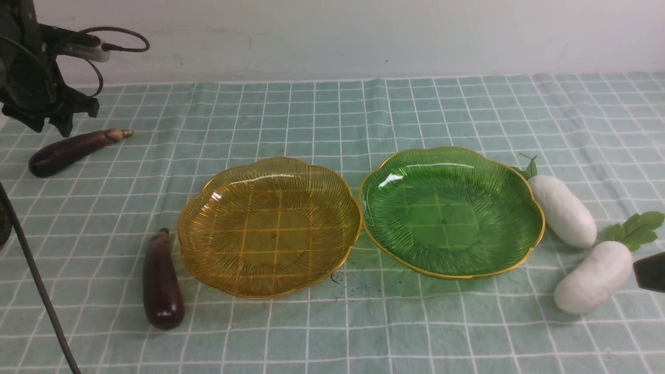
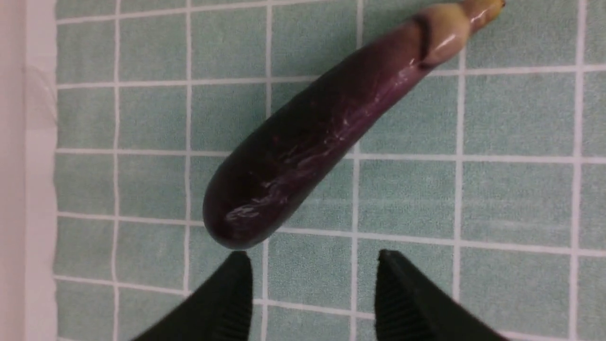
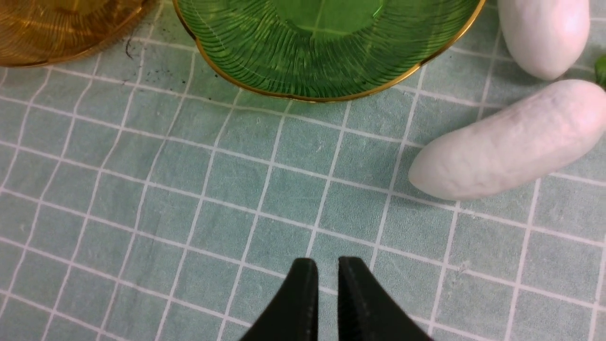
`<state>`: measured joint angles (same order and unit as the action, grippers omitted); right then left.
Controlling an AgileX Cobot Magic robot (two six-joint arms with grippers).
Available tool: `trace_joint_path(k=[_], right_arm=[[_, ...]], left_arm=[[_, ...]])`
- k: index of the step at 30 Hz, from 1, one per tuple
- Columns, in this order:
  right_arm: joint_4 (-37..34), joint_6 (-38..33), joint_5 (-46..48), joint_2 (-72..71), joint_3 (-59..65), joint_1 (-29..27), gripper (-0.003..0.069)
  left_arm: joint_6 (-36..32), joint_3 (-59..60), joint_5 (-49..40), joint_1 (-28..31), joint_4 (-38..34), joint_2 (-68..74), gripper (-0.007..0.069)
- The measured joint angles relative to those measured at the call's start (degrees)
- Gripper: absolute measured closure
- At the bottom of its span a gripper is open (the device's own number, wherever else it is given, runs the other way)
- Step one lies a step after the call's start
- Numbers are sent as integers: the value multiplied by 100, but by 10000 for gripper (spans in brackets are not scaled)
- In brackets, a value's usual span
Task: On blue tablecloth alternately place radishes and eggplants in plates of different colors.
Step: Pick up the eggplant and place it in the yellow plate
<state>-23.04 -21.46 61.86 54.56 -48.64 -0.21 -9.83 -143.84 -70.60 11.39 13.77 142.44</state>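
On the blue tablecloth an amber plate and a green plate lie side by side, both empty. One eggplant with a tan cap lies far left; another with a green cap lies beside the amber plate. Two white radishes lie right of the green plate. My left gripper hovers over the tan-capped eggplant, open, its tips just short of the blunt end. My right gripper is shut and holds nothing, above bare cloth near the nearer radish.
A white wall runs behind the table. A black cable hangs down at the front left. The cloth's left edge lies close to the far eggplant. Small dark specks mark the cloth between the plates.
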Motion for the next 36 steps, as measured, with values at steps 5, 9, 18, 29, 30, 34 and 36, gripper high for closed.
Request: trace_joint_path(k=[5,9,18,29,30,34,36], right_arm=[[0,0,-116,0,0,0,604],[0,0,-243,0,0,0,604],[0,0,-349,0,0,0,604],[20,0,-379,0,0,0,604],[20,0,-374,0,0,0,604],[20,0,-362,0,0,0,604],[20,0,-328,0,0,0,604]], left_arm=[[-336,0,710,19,276,236,83],[-779,0,1156,30,277,401,51],[-990,0,1874,30,674,846,51],[-1031,-38,2236,30,1127,1193,68],[-1036,-38,2246,30,1136,1198,70],[-1038,-81,2319,30,1165,1276,189],[-1038,-88,2376,30,1235,1302,277]])
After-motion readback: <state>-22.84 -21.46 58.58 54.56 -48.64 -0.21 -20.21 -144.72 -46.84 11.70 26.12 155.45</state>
